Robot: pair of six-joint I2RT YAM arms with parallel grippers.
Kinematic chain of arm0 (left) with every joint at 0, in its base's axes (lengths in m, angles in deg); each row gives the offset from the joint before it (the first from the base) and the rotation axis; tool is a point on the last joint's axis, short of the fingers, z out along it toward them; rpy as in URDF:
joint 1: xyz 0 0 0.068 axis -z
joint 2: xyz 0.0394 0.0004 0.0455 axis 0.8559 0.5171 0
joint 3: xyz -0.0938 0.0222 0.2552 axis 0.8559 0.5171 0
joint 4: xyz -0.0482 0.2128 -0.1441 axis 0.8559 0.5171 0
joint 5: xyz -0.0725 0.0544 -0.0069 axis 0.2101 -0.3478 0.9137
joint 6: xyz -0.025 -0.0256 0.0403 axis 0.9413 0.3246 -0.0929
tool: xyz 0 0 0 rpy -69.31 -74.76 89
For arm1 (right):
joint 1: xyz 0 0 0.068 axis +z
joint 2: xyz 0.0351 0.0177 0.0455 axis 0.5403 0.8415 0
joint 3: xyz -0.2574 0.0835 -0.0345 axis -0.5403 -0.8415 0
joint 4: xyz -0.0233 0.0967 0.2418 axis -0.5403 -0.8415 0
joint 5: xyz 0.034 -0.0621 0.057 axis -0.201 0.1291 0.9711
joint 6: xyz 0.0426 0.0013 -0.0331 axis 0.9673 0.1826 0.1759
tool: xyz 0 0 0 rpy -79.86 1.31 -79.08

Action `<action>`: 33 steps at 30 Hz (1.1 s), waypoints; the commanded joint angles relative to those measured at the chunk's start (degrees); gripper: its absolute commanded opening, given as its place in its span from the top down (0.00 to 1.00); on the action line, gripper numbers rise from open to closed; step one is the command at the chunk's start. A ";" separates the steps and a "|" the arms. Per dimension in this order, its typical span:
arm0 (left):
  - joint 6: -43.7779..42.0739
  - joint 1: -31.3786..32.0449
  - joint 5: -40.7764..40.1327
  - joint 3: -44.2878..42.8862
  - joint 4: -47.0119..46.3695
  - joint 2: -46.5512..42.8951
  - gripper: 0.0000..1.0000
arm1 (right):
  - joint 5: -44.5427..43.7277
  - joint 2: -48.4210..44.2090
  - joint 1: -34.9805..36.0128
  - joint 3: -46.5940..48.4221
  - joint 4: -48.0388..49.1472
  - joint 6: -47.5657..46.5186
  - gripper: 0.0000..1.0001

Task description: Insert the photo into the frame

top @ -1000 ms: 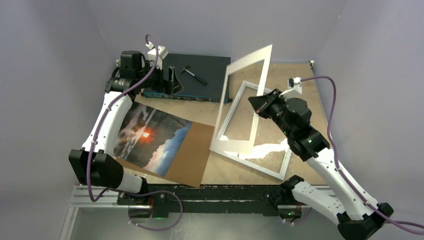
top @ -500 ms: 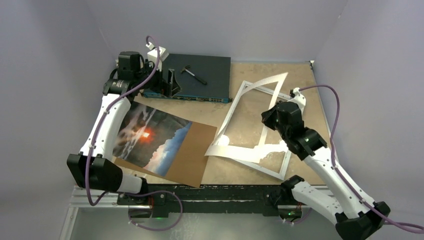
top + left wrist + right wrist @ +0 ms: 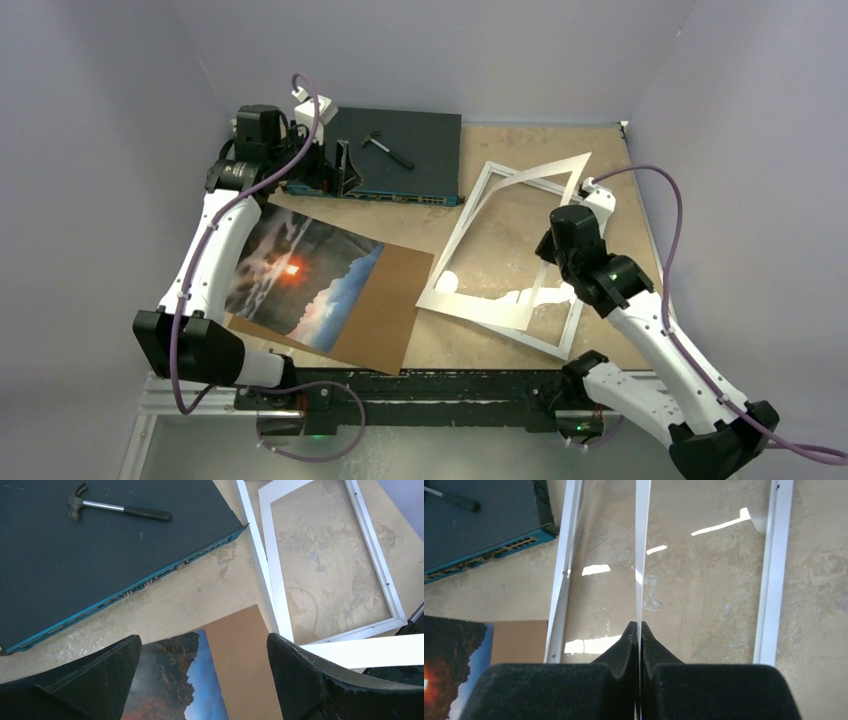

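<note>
Mat is clamped edge-on in right pincer, jaws shut tight on it. My guess: it's being shifted to clear the frame for the photo. Frame lies flat on the worktop's right half. Photo sits on the backing board near the left edge, well apart from the frame. Left pincer has jaws wide apart and empty, hovering over the front edge of the switch box.

Versus a second ago: mat stood almost upright, now swung down low across the frame. Photo and board unmoved.

From above, the right arm is hiding the right gripper and part of the white mat sheet; the left wrist view's edge is cutting off the photo.
</note>
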 commanded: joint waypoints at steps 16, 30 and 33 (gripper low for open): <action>-1.35 -0.02 2.51 -1.08 -0.35 -1.63 0.05 | -4.48 1.26 -0.44 7.58 -6.82 -4.69 1.00; -1.65 0.00 2.36 -2.29 -0.23 -1.25 0.05 | -8.36 6.84 -0.44 10.29 -3.49 -10.00 1.00; -1.43 -0.01 2.50 -2.41 -0.31 -1.04 0.05 | -9.66 7.10 -0.43 10.92 -3.22 -11.64 1.00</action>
